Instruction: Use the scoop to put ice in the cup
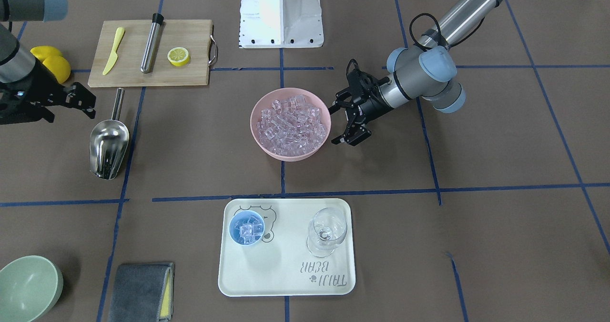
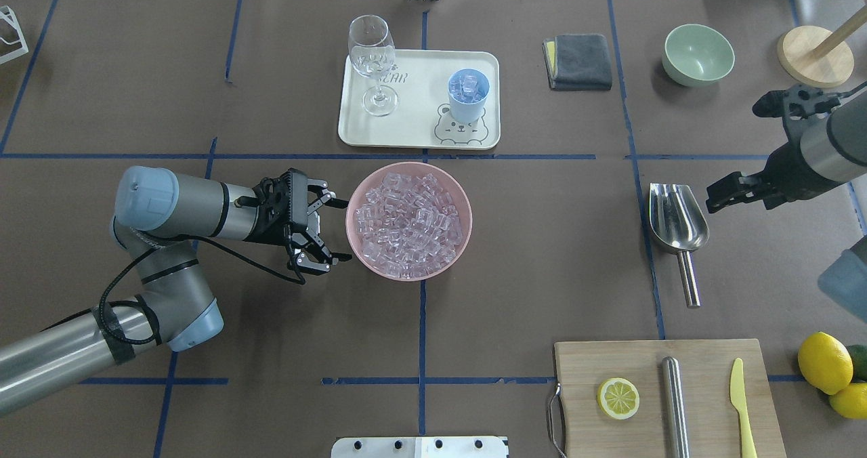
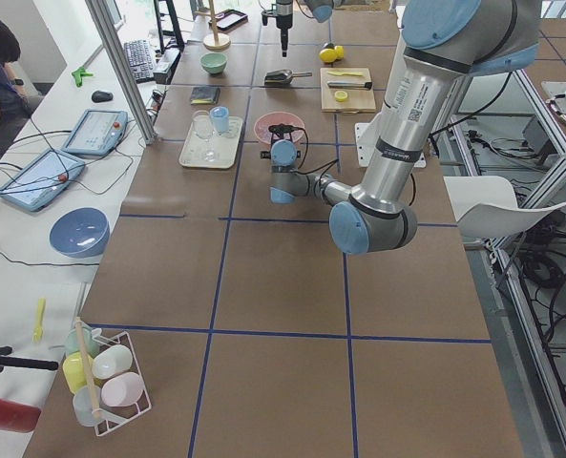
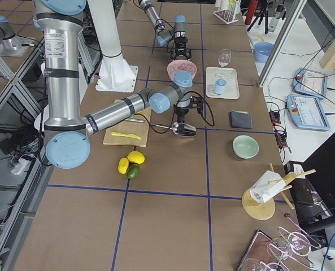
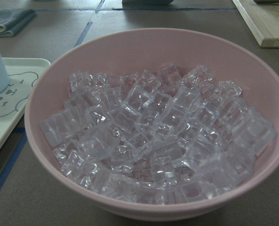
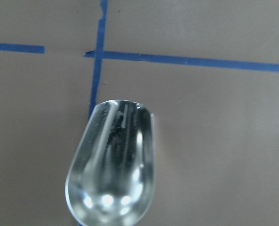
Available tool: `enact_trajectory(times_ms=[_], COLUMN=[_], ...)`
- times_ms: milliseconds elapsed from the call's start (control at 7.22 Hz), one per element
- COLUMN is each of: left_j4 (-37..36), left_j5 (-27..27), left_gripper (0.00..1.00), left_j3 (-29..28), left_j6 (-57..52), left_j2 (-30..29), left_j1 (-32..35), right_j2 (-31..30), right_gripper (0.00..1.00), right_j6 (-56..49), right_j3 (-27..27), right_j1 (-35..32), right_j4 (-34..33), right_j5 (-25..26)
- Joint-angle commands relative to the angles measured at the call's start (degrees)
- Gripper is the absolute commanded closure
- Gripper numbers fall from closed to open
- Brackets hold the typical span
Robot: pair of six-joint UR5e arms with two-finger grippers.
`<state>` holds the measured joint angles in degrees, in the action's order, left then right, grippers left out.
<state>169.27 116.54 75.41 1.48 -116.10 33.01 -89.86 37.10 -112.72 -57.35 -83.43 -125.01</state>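
The left arm is stretched low over the bench from the robot's left end, with the forearm near level and the wrist turned so that the left tool is aimed sideways at the pink bowl set mid-bench. Its fingers are spread wide with nothing between them, and their tips are just beside the bowl's wall. The ice is heaped in that bowl, and a few cubes are seen in the cup, which is stood on the tray toward the edge opposite the robot. The right arm is held toward the bench's right end. The right tool is spread apart, empty, and raised over the scoop, which is laid flat with its handle toward the robot's edge.
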Motion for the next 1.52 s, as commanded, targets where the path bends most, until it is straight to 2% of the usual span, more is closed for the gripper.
enact_trajectory(times_ms=[0,277,415,554,692,831,969,1246,1385], left_j4=[0.00,0.00,-0.08,-0.35,-0.87,-3.05,-6.20,-8.77,-12.61], left_j5=[0.00,0.00,0.09,0.09,0.87,4.53,8.05,8.79,8.88], left_gripper=[0.00,0.00,0.00,0.00,0.00,0.00,0.00,0.00,0.00], left_j3=[0.00,0.09,0.09,0.18,0.09,0.18,0.09,0.61,1.40], left_j6=[0.01,0.10,0.10,0.10,0.01,0.10,0.10,-0.43,-1.73], left_j2=[0.26,0.26,1.05,2.01,2.98,3.77,3.95,7.55,8.17], left_j1=[0.12,0.47,0.65,1.70,3.62,7.21,11.51,18.90,22.33], right_j2=[0.04,-3.28,-6.95,-11.08,-15.12,-16.99,-18.40,-17.80,-17.80], right_gripper=[0.00,0.00,0.00,0.00,0.00,0.00,0.00,0.00,0.00], right_j6=[-19.53,-33.00,-38.19,-39.72,-43.82,-45.43,-45.27,-44.39,-44.39], right_j3=[0.22,0.22,0.31,0.31,0.22,0.04,-0.31,0.04,0.04], right_j1=[-9.06,-15.84,-19.78,-23.56,-26.73,-30.16,-31.41,-31.51,-31.51], right_j4=[-8.99,-13.76,-13.69,-13.34,-12.20,-12.02,-12.02,-11.93,-11.93], right_j5=[-0.24,-0.41,-0.93,-6.33,-7.61,-7.79,-7.88,-9.20,-9.11])
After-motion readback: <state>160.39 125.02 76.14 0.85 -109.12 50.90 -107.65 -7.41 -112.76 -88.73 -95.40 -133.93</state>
